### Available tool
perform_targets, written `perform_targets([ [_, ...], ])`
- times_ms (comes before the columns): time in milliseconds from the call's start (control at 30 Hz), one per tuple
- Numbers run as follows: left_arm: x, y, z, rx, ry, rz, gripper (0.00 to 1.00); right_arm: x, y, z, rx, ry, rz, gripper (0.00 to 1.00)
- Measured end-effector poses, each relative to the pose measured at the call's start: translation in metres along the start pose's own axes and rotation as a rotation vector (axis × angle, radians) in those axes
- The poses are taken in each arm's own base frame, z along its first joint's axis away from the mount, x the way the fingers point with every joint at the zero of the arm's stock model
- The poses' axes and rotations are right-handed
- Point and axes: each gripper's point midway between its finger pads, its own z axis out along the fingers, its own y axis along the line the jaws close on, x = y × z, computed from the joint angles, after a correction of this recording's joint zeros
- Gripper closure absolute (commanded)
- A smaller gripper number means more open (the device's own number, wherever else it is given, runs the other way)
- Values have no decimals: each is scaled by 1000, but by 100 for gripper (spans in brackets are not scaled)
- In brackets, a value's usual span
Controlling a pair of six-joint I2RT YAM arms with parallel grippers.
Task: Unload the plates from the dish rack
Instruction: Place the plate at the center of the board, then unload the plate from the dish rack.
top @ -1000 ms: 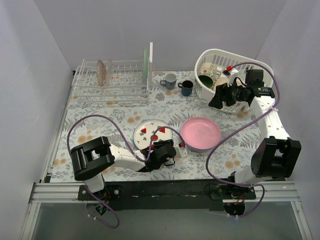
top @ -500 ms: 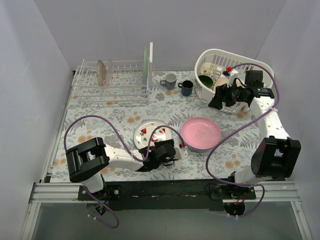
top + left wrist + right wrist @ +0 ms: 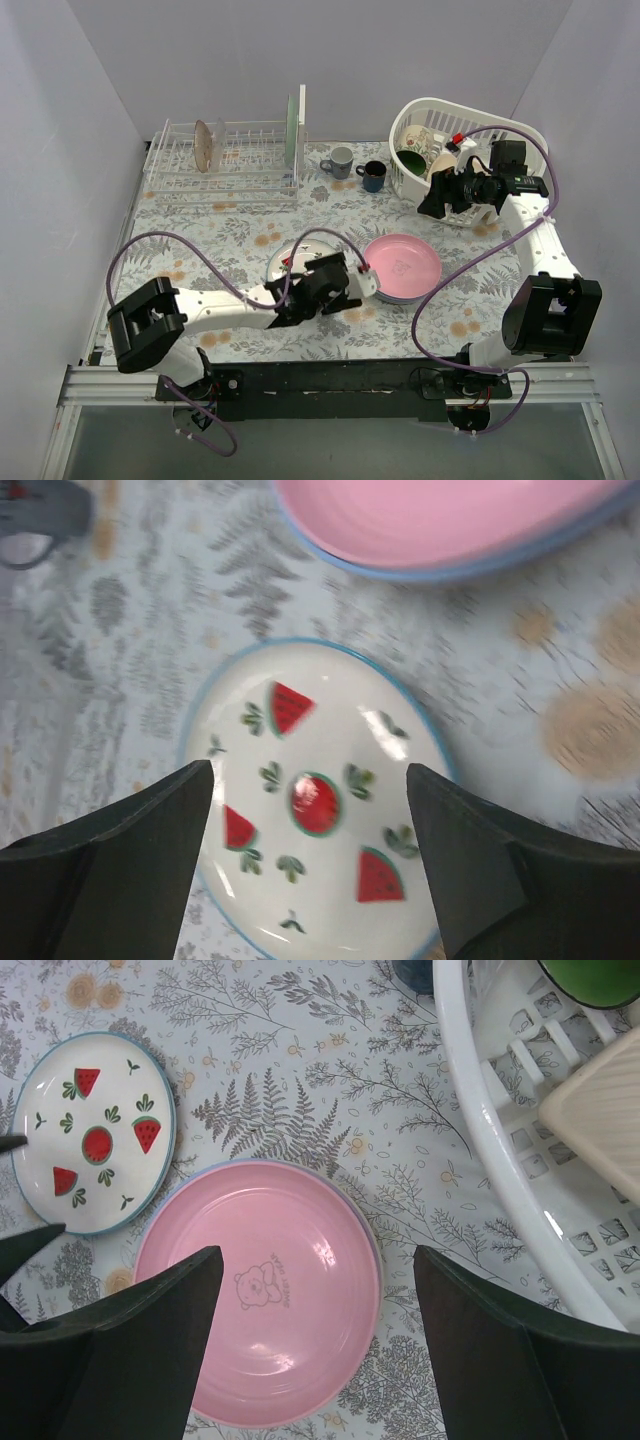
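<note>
OPERATOR: Report end-effector status.

ARM: My left gripper point(image 3: 308, 800) hangs over the watermelon plate point(image 3: 92, 1145), jaws spread wide with nothing between them. That plate lies flat on the table point(image 3: 200, 230). My right gripper point(image 3: 318, 1280) hovers beside the white basket point(image 3: 470, 1130), jaws likewise apart and empty.

OPERATOR: Location of the workpieces?

ARM: Three plates stand on edge in the dish rack point(image 3: 225, 165): a mottled brown plate point(image 3: 207, 145) near the middle, a pale one just right of it and a pale green plate point(image 3: 291, 128) against the tall end panel. The pink plate point(image 3: 401, 265) rests on the table, stacked on another.

OPERATOR: Handling characteristics?

ARM: I judge them rigid, glazed and slick, moderately heavy, and liable to chip. Recommended hold: the upper rim, clear of the tines, one finger on each face. Lift straight up before tilting. The green plate probably offers little clearance on the panel side.
</note>
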Motion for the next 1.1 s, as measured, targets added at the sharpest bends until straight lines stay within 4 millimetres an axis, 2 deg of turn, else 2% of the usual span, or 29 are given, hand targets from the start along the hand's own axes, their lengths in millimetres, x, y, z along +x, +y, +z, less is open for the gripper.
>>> perform_targets([
  [67,-20,42,1,-72,-32,-76,19,1,-1,1,3,-1,-2,16],
  [167,-44,121,-3,-206,-86,-209,13,11,-2,4,6,9,5,16],
  [200,-49,148,-7,-252,-103,-253,8,15,-2,5,8,16,10,16],
  [233,-53,179,-13,-302,-126,-299,6,19,-3,6,12,23,14,16],
  [267,-56,199,-18,-336,-144,-326,5,22,-4,6,17,28,15,16],
  [300,-57,229,-27,-386,-165,-370,5,25,-4,7,23,29,14,16],
  [433,-58,308,-55,-503,-250,-484,4,32,-5,6,46,23,-1,16],
  [567,-53,365,-77,-566,-326,-567,9,35,-6,5,57,13,-13,16],
  [633,-49,388,-79,-576,-360,-602,9,36,-6,6,59,9,-17,16],
  [700,-39,402,-73,-565,-377,-635,9,39,-7,8,59,8,-17,16],
  [800,-21,413,-49,-516,-377,-690,9,45,-7,11,58,13,-13,16],
  [867,-8,415,-30,-477,-367,-725,9,49,-8,12,59,15,-12,16],
  [1000,13,403,8,-384,-337,-778,9,55,-7,13,62,12,-15,16],
  [1100,21,398,26,-334,-329,-804,10,56,-6,12,64,7,-20,16],
])
